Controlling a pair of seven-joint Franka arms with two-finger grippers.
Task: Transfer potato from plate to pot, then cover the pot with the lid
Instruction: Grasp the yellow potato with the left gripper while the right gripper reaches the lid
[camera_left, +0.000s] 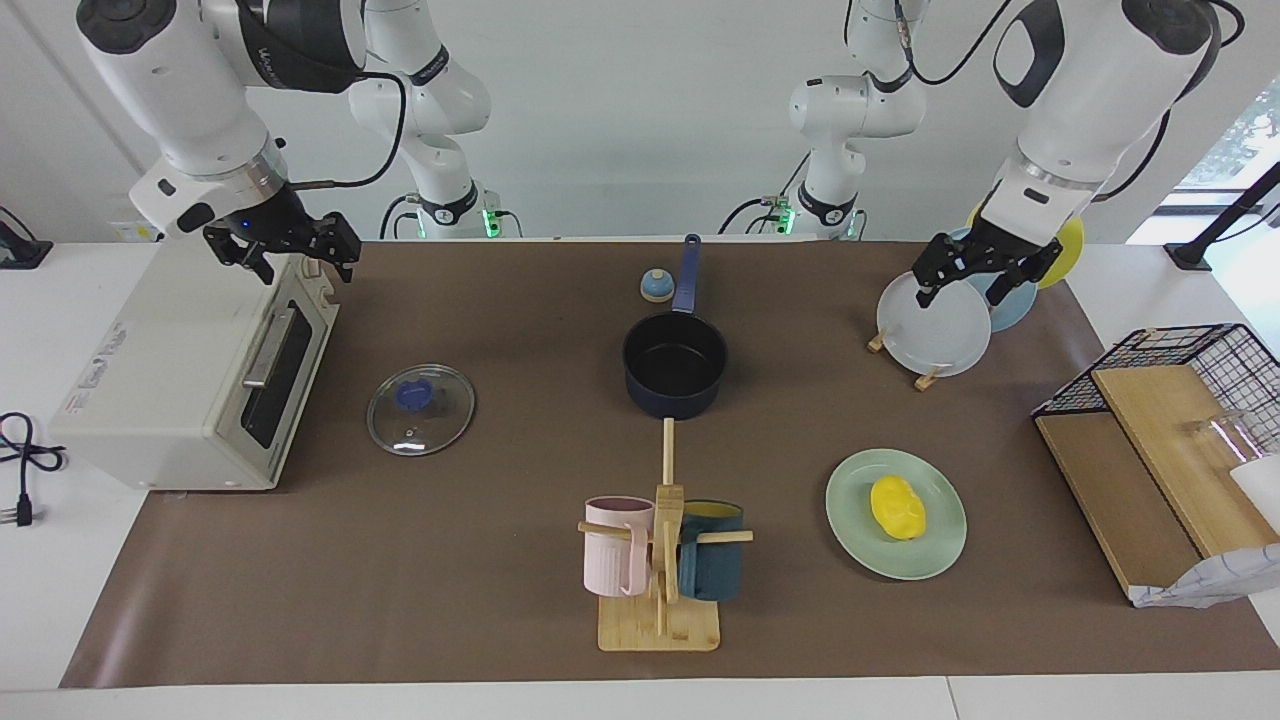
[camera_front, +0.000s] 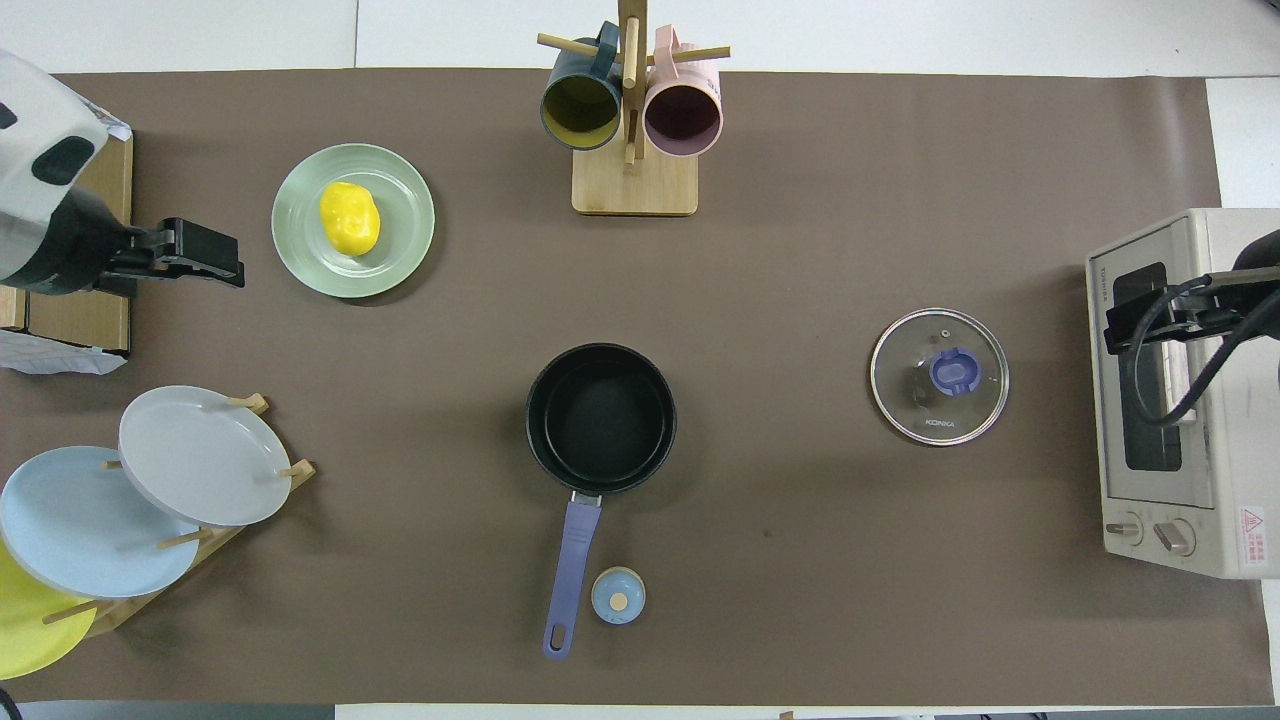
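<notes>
Facing view: the saucepan (camera_left: 675, 365) stands mid-table, empty, its blue handle pointing toward the robots, with a small bell (camera_left: 656, 286) beside that handle. The potato (camera_left: 898, 507) lies on the mint-green plate (camera_left: 940, 550), farther from the robots than the pot and toward the left arm's end. The glass lid (camera_left: 421, 409) lies flat toward the right arm's end, beside the toaster oven (camera_left: 190, 370). A mug tree (camera_left: 663, 560) carrying a pink mug (camera_left: 616, 545) and a teal mug (camera_left: 712, 565) stands farther out than the pot. The left gripper (camera_left: 985, 268) hangs raised beside the mint-green plate, fingers spread and empty, well apart from the potato. The right gripper (camera_left: 290, 245) hangs over the toaster oven, fingers parted, holding nothing, well apart from the lid.

Overhead view: open mat lies between the potato (camera_front: 349, 217) and the pot (camera_front: 601, 418); the mug tree (camera_front: 633, 120) stands off that line. The left gripper (camera_front: 195, 258) shows just beside the plate (camera_front: 400, 250); the right gripper (camera_front: 1140, 322) shows over the toaster oven (camera_front: 1180, 400), apart from the lid (camera_front: 940, 376)
</notes>
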